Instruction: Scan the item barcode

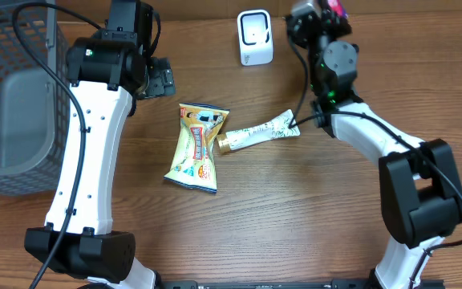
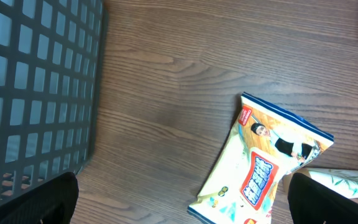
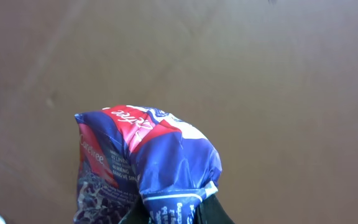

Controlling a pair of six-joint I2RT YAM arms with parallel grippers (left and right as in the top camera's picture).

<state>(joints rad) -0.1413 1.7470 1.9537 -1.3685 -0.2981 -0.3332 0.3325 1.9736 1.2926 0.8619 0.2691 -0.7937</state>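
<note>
My right gripper (image 3: 174, 214) is shut on a crumpled blue and red packet (image 3: 148, 155), the item, and holds it up off the table. From above, that gripper (image 1: 321, 11) is at the far edge, right of the white barcode scanner (image 1: 255, 38), with a bit of the packet (image 1: 339, 7) showing. No barcode is readable in any view. My left gripper (image 1: 160, 78) hangs open over the table, left of a yellow snack bag (image 1: 197, 147). In the left wrist view its dark fingers (image 2: 42, 202) stand wide apart with nothing between them, and the yellow bag (image 2: 260, 168) lies below.
A grey mesh basket (image 1: 14, 96) stands at the left edge, its wall (image 2: 36, 87) close to my left gripper. A white tube with a gold cap (image 1: 259, 132) lies beside the yellow bag in the middle of the wooden table (image 1: 295, 209).
</note>
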